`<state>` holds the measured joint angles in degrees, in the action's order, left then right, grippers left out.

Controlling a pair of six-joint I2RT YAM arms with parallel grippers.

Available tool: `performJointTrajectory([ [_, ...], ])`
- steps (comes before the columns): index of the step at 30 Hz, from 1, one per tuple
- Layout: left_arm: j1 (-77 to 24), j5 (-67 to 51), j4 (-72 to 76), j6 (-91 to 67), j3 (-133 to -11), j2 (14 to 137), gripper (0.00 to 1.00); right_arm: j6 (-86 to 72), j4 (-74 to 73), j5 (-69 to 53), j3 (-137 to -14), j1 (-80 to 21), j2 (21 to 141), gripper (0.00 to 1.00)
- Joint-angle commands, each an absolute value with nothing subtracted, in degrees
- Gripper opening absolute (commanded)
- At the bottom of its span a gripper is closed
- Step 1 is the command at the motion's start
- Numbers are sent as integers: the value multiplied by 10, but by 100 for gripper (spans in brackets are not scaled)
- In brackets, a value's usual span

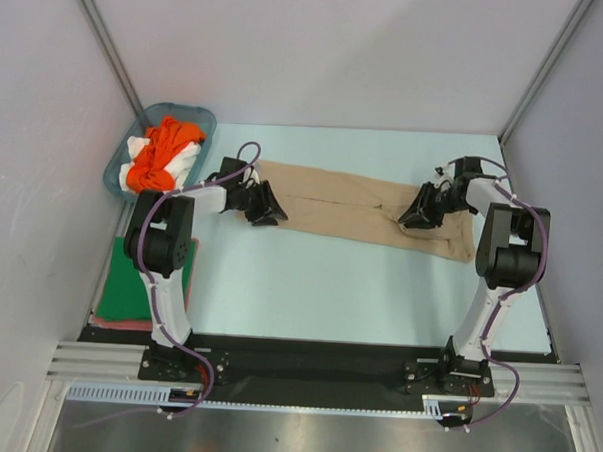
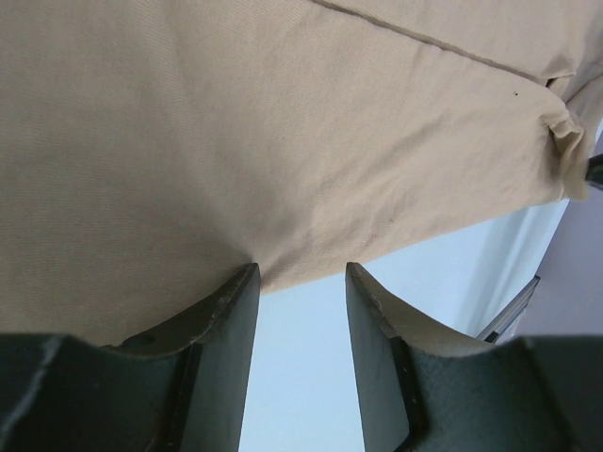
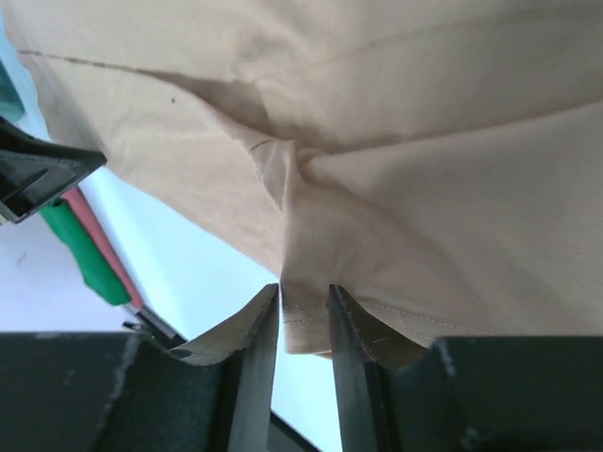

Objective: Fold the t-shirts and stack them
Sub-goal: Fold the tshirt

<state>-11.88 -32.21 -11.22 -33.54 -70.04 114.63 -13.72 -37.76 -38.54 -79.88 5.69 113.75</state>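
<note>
T-shirts [image 1: 165,150] in basket [image 1: 202,113] | left end effector [image 2: 300,273] spread | right end effector [image 3: 303,290] opening at tan trousers

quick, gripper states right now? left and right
left gripper: open, jaws apart at the edge of the tan trousers, nothing between them.
right gripper: opening at the tan trousers' hem.

Soft matt finely woven cloth of the tan-beige trousers [image 1: 363,204], creased, counter [image 1: 329,287] smooth with a faint sheen, basket [image 1: 191,111] of translucent teal plastic, left pincer [image 2: 300,278] matt dark plastic, scuffed edges.
</note>
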Motion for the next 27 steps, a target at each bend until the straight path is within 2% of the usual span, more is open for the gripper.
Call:
performJointTrajectory([
  [1,-123,-333,-100,-335,-693,1114,47,-149,-368,-433,-775,50,1109,35],
  [3,-123,-333,-100,-336,-692,1113,47,-147,-376,-445,-765,49,1104,43],
  [5,-123,-333,-98,-337,-689,1111,47,-141,-384,-447,-759,56,1100,45],
  [7,-123,-332,-98,-337,-687,1109,47,-144,-384,-446,-751,69,1084,51],
  [11,-123,-332,-96,-339,-685,1107,47,-192,-340,-471,-751,83,1069,51],
  [13,-123,-331,-95,-339,-683,1107,47,-221,-317,-473,-758,79,1074,47],
  [15,-123,-332,-94,-341,-683,1106,47,-251,-290,-457,-755,75,1076,38],
  [16,-124,-332,-93,-343,-683,1107,47,-265,-278,-454,-752,75,1081,30],
  [17,-124,-333,-91,-345,-683,1106,47,-294,-240,-456,-745,68,1099,8],
  [22,-124,-335,-91,-346,-685,1105,48,-322,-206,-455,-750,50,1139,1],
  [27,-125,-338,-90,-347,-687,1107,48,-368,-134,-471,-749,36,1177,0],
])
